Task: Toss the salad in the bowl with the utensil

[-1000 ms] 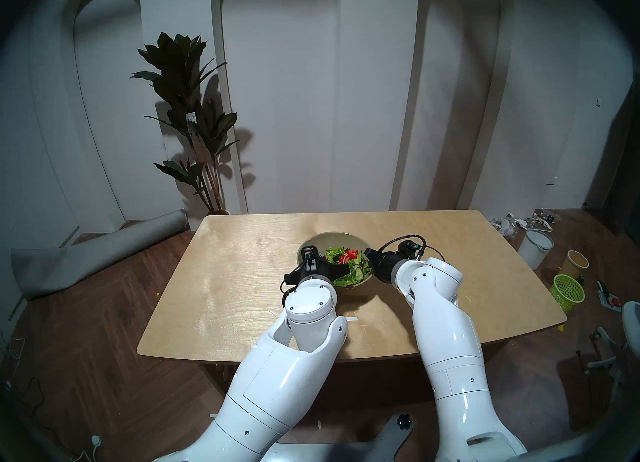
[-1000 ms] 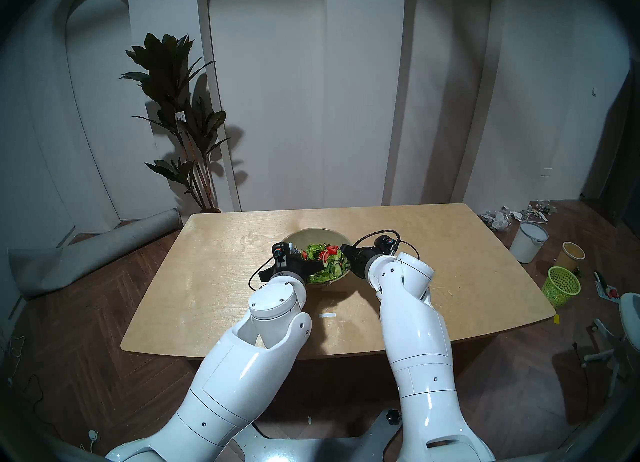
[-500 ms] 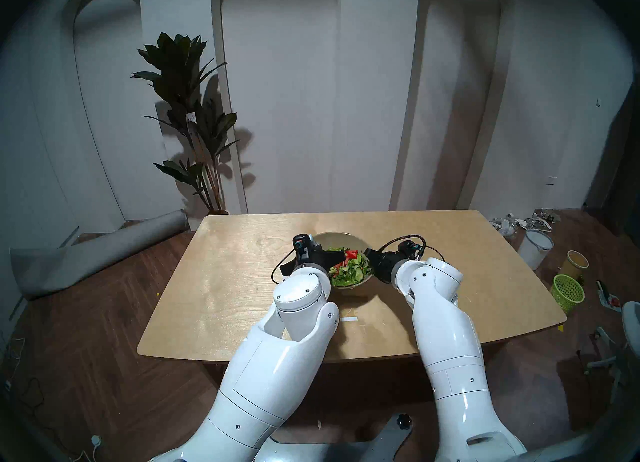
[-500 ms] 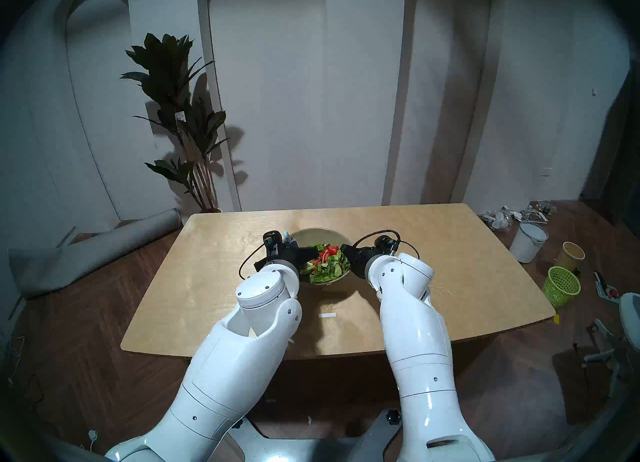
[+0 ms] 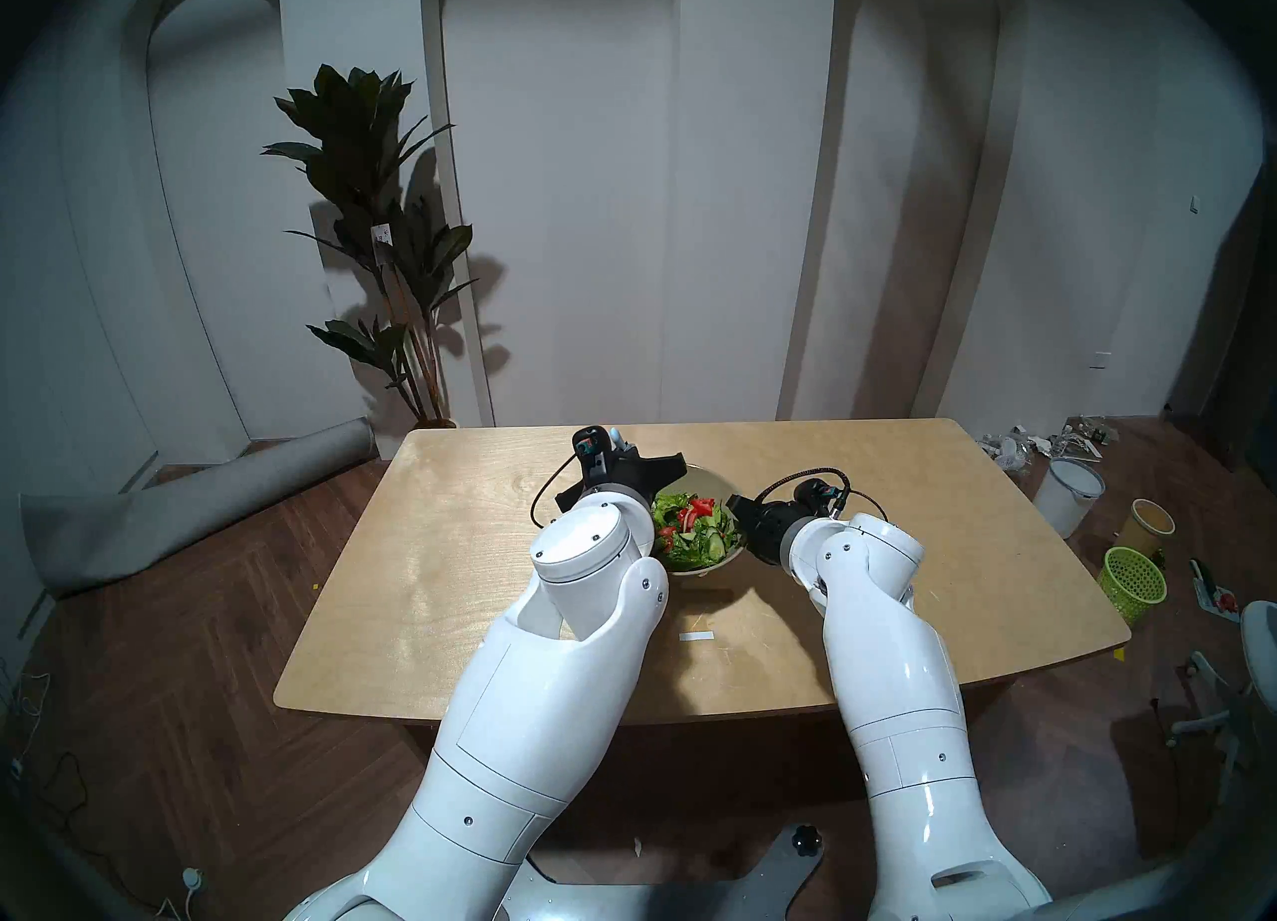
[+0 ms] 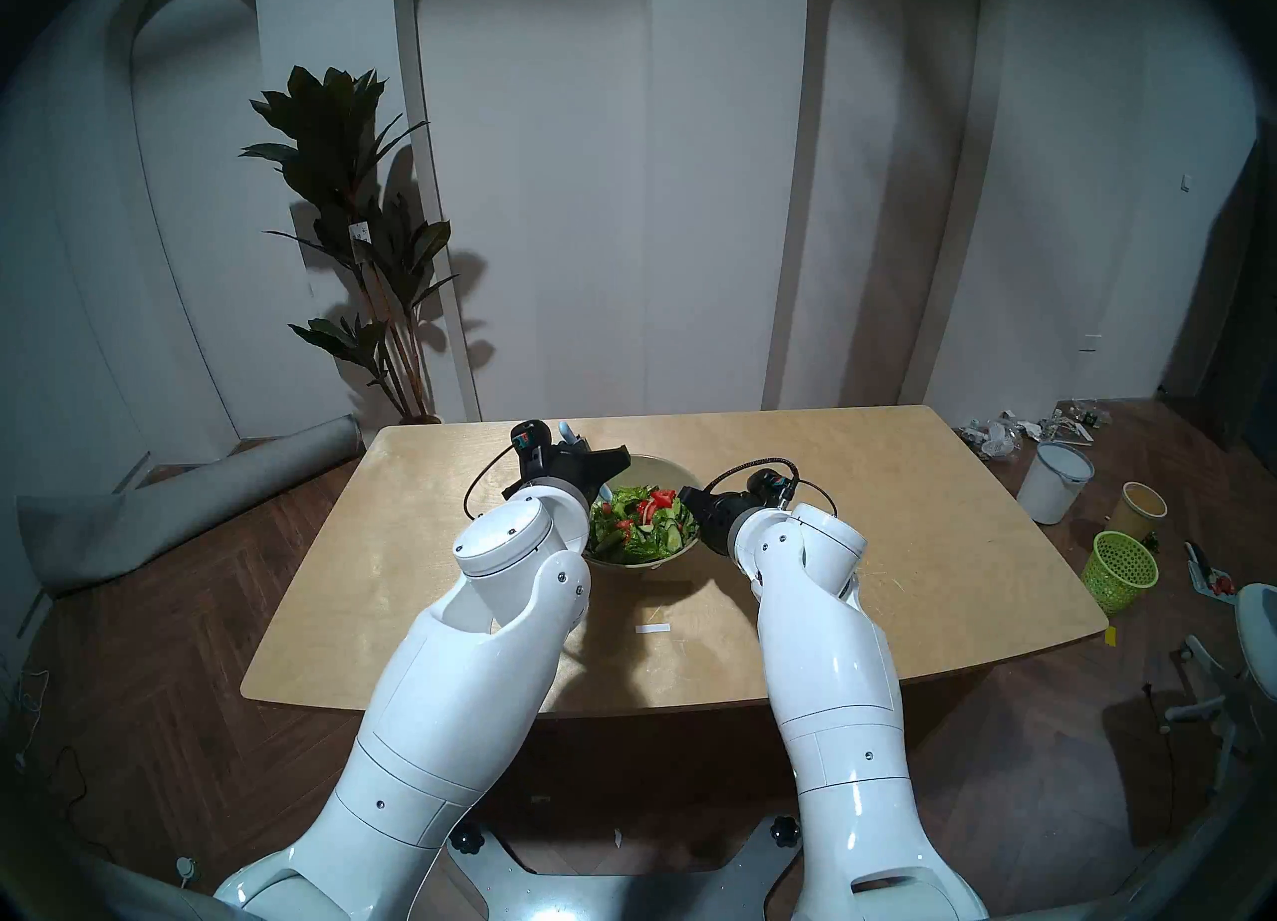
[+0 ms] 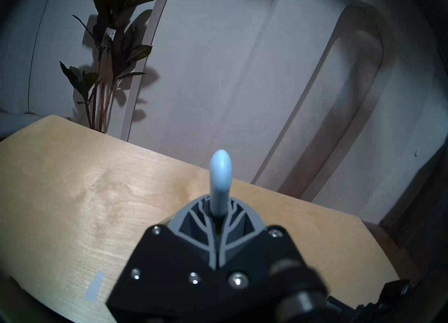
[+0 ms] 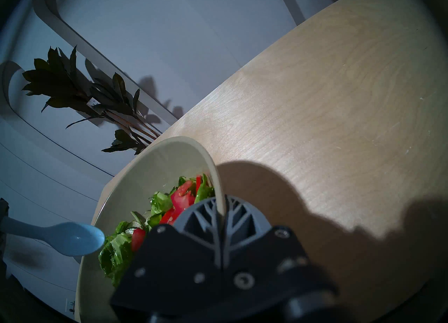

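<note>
The beige bowl (image 5: 722, 484) sits mid-table with the salad (image 5: 691, 529) of green leaves, cucumber and red pieces heaped in it. My left gripper (image 5: 622, 453) hangs above the bowl's far left rim, shut on the pale blue utensil (image 7: 220, 169), whose rounded handle end pokes up between the fingers. In the right wrist view the utensil's spoon-like head (image 8: 72, 241) hovers just over the salad (image 8: 169, 208) at the bowl's left edge. My right gripper (image 8: 220, 212) is shut on the bowl's right rim (image 8: 213, 169).
A small white tape strip (image 5: 696, 636) lies on the wooden table (image 5: 449, 588) in front of the bowl. On the floor to the right stand a lime-green basket (image 5: 1133, 581), a white bucket (image 5: 1067, 494) and a tan bin (image 5: 1150, 522). A potted plant (image 5: 387, 242) stands beyond the far left corner.
My left gripper has lifted out of the salad and moved up toward the bowl's far left rim with the utensil. The salad pieces have shifted. The right arm stayed put.
</note>
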Available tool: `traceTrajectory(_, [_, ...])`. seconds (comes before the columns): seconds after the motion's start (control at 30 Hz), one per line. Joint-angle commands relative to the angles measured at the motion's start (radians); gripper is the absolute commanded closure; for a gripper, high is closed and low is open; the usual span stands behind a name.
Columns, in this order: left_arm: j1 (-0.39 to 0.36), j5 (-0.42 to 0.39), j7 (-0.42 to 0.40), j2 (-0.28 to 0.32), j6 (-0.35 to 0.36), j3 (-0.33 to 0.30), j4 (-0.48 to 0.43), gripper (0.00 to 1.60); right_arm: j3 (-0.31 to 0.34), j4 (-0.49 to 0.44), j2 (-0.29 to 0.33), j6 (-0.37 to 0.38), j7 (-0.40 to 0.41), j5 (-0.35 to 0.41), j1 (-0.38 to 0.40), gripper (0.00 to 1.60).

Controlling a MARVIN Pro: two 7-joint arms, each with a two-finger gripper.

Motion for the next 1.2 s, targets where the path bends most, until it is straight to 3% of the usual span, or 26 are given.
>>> traceTrajectory(0.0, [-0.042,0.109,-0.008,0.050,-0.053,0.057,-0.020,1.60,0.002,-0.017,0.000,-0.002,0.001,0.001,0.005,1.60])
traceTrajectory(0.23, [-0.053,0.240,-0.027,0.137,-0.110,0.100,0.061,1.60,0.002,-0.017,0.000,-0.002,0.001,0.001,0.005,1.60])
traceTrajectory(0.47, [-0.060,0.257,-0.047,0.152,-0.135,0.097,0.101,1.60,0.002,-0.018,0.000,-0.002,0.001,0.001,0.004,1.60])
traceTrajectory(0.73, [-0.067,0.306,-0.060,0.173,-0.172,0.135,0.150,1.60,0.002,-0.018,0.000,-0.002,0.001,0.001,0.004,1.60])
traceTrajectory(1.0, [-0.073,0.246,-0.110,0.160,-0.131,0.131,0.203,1.60,0.002,-0.019,0.000,-0.001,0.001,0.001,0.004,1.60])
traceTrajectory(1.17, [-0.067,0.160,-0.177,0.152,-0.092,0.114,0.202,1.60,0.002,-0.018,0.000,-0.002,0.001,0.001,0.004,1.60])
